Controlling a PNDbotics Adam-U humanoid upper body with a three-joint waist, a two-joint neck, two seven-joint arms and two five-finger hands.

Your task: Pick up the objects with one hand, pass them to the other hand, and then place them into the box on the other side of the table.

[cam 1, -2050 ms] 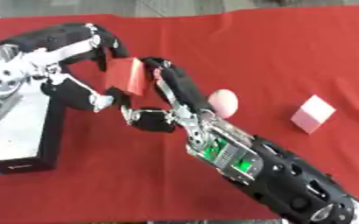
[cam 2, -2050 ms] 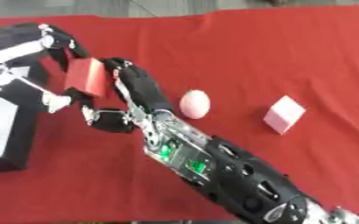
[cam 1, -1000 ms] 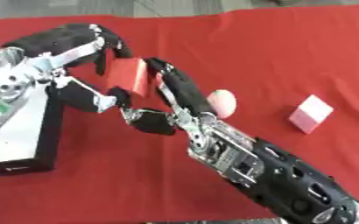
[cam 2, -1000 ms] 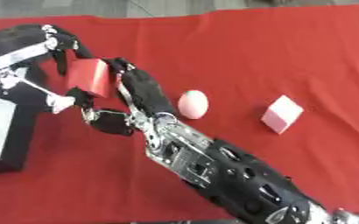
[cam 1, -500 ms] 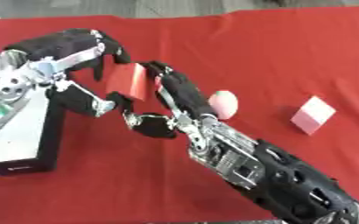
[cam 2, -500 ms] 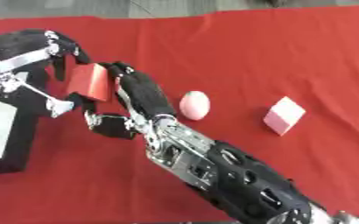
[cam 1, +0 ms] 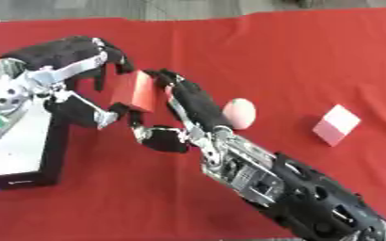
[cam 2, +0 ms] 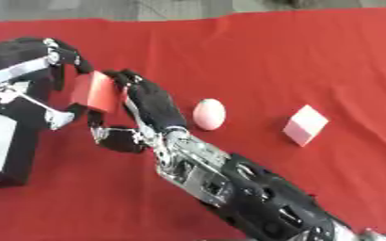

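— Where is the red block (cam 1: 135,92)?

— Held up above the red cloth (cam 1: 254,52), between the two hands, at the left side of the table. It is a flat-sided red block, tilted a little, and both hands touch it.

— How does the right hand (cam 1: 182,109) hold it?

— Its arm comes in from the lower right corner. The fingers lie along the block's right face and the thumb reaches under the lower edge, so the hand is curled about the block.

— And the left hand (cam 1: 74,80)?

— It comes in from the left. Its fingers arch over the top of the block and down its left face, and the thumb points up at the lower left corner. It too looks closed on the block, though I cannot tell how fully the thumb touches.

— Where is the box (cam 1: 17,149)?

— At the left edge, just below the left hand: a dark box with a pale inside. The block is beside it and above the cloth, not over the opening.

— What else lies on the table?

— A pale pink egg-shaped thing (cam 2: 209,114) rests on the cloth just right of the right hand, apart from it. Farther right sits a pink cube (cam 2: 304,124) with a lighter top, well apart from the egg shape and from both hands.
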